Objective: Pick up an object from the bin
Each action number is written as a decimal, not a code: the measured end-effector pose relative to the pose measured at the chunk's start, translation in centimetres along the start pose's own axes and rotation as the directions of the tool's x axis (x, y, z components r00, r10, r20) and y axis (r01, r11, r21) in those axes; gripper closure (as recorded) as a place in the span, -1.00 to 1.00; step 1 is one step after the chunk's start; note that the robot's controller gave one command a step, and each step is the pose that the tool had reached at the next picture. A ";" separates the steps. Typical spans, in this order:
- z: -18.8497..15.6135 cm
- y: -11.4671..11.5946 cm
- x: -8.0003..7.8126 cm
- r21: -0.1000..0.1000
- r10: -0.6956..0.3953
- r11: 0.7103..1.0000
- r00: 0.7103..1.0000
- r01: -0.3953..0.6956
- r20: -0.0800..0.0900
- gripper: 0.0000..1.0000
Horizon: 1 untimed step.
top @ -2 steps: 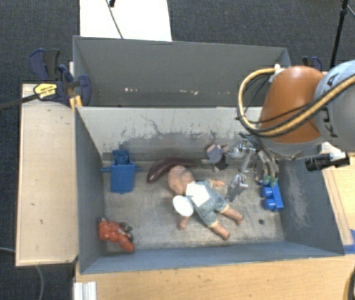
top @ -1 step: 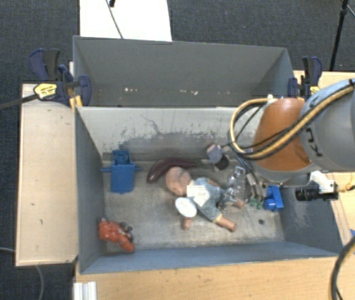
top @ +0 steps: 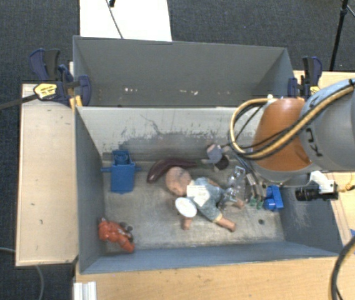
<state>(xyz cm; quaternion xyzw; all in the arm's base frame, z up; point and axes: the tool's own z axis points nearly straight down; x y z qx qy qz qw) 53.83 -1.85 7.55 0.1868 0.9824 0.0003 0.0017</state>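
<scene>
Gripper (top: 235,189) hanging low beside doll (top: 200,198) mid-bin, likely lining up grasp; whether apart or together, unclear.

Grey bin (top: 184,74), loose toys on its floor
Doll (top: 197,196) just beside the gripper (top: 235,192), dark curved piece (top: 164,166) past the doll, blue cup (top: 122,173) and red toy (top: 115,232) well away

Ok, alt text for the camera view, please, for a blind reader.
The gripper hangs at the right end of a doll lying in the grey bin. A blue cup stands left of it, a red toy in the front-left corner.
</scene>
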 end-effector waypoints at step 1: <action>-19.8 -0.1 -0.9 0.000 0.015 1.000 1.000 -0.015 0.000 1.00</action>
